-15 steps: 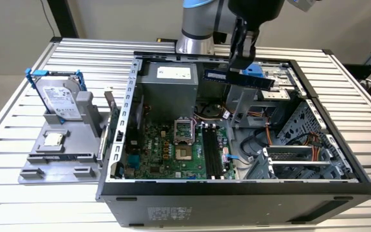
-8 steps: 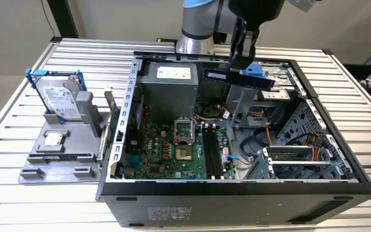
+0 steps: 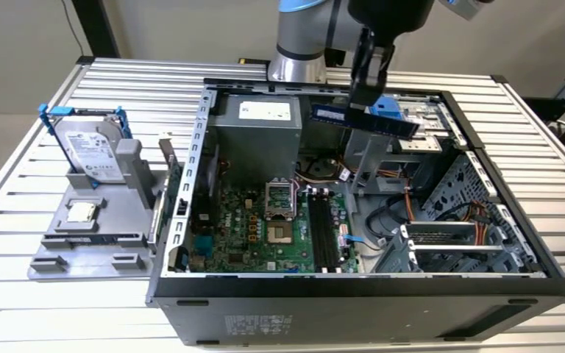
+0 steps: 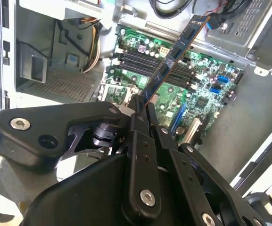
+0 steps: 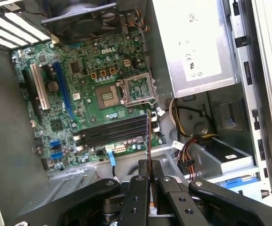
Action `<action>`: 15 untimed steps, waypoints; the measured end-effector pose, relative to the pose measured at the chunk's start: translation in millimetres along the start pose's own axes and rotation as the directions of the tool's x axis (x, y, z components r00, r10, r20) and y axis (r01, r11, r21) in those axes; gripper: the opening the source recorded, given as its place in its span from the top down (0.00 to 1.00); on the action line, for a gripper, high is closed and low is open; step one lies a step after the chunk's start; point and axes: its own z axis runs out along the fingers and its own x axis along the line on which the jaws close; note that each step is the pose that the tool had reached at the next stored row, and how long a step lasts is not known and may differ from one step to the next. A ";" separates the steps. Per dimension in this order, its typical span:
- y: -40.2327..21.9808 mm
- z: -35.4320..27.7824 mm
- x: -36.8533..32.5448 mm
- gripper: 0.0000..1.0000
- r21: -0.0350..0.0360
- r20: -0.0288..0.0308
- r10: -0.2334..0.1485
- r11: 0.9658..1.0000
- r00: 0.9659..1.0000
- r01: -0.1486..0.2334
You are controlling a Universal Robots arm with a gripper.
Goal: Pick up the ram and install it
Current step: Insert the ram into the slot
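My gripper (image 3: 369, 103) is shut on the ram (image 3: 365, 120), a long dark stick held level in the air over the back of the open computer case (image 3: 204, 147). In the second wrist view the ram (image 4: 173, 59) sticks out from between my fingers (image 4: 136, 123), slanting over the green motherboard (image 4: 199, 99). In the first wrist view the ram (image 5: 148, 136) shows edge-on, above the black memory slots (image 5: 112, 133). In the exterior view those slots (image 3: 324, 232) lie well below the stick, beside the processor socket (image 3: 280, 213).
A silver power supply (image 3: 258, 136) stands at the case's back wall. Drive cages and cables (image 3: 440, 220) fill the exterior view's right side. Outside the case, a grey fixture (image 3: 91, 235) holds a hard drive in a blue frame (image 3: 91, 147) and a small chip (image 3: 82, 212).
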 end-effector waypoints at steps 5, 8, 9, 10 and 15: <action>0.1 0.0 0.0 1.00 0.001 0.000 0.053 0.999 0.999 -0.053; 0.1 0.0 0.1 1.00 0.002 0.000 0.083 0.997 0.997 -0.083; 0.1 -0.1 0.1 1.00 0.002 0.000 0.093 0.996 0.996 -0.093; 0.1 0.0 0.1 1.00 0.002 0.001 0.102 0.995 0.995 -0.102; 0.1 0.0 0.0 1.00 0.003 0.001 0.149 0.989 0.989 -0.149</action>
